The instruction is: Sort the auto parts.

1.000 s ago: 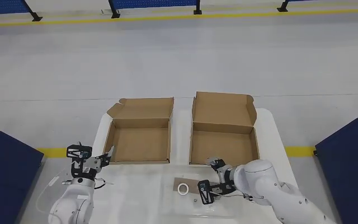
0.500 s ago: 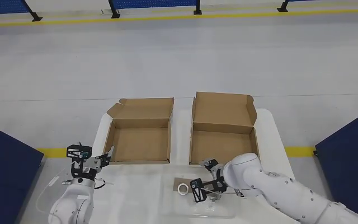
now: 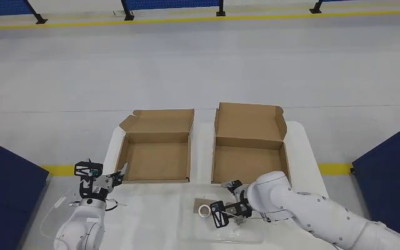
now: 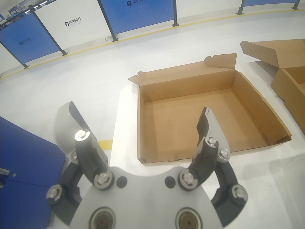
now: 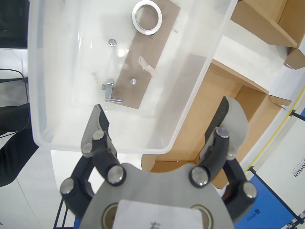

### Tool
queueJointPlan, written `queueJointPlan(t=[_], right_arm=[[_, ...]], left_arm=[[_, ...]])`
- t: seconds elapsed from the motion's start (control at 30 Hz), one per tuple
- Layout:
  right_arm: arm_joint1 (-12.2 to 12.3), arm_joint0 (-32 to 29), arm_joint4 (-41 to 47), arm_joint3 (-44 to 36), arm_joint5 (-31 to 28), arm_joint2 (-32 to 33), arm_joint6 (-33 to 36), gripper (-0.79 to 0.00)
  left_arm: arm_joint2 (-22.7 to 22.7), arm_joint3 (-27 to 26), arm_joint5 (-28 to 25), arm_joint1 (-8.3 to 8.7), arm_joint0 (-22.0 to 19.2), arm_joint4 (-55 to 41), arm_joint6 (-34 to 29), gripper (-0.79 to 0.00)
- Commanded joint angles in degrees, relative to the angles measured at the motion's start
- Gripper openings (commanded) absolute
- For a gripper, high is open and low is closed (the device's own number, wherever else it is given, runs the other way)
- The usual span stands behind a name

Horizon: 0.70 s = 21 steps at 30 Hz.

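Over clear bin (image 5: pixel 202 55) | right gripper (image 5: pixel 161 103) angled down, fingers (image 5: pixel 102 122) wide, empty | left gripper (image 4: pixel 138 107) near cardboard box (image 4: pixel 188 85), same

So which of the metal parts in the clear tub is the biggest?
The silver ring, lying flat on the brown card. The bent bracket at the card's edge is smaller, and the two round fasteners are far smaller still.

Workshop floor (image 4: pixel 71 79), pale grey, evenly lit.
Blue/white partition panels (image 4: pixel 135 3) w/ yellow floor line (image 4: pixel 143 34) well beyond left pincer (image 4: pixel 138 108); white table (image 4: pixel 125 125) beneath it.
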Motion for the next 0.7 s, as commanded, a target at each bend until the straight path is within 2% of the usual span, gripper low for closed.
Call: queueJointPlan(t=[0.0,0.33,0.47,0.67], right_arm=[[-0.2,0.0,0.6,0.6,1.5,-0.7,1.5,0.000],[-1.4,7.0,14.7,0.0,14.7,-7.7,14.7,0.000],[-2.2,9.6,19.9,0.9,17.7,-10.1,17.7,0.000],[-3.7,11.4,22.7,3.7,19.8,-12.9,19.8,0.000]], left_arm=[[0.0,0.0,0.0,0.00,0.0,0.0,0.0,0.000],[0.0,0.0,0.0,0.00,0.0,0.0,0.0,0.000],[0.0,0.0,0.0,0.00,0.0,0.0,0.0,0.000],[0.0,0.0,0.0,0.00,0.0,0.0,0.0,0.000]])
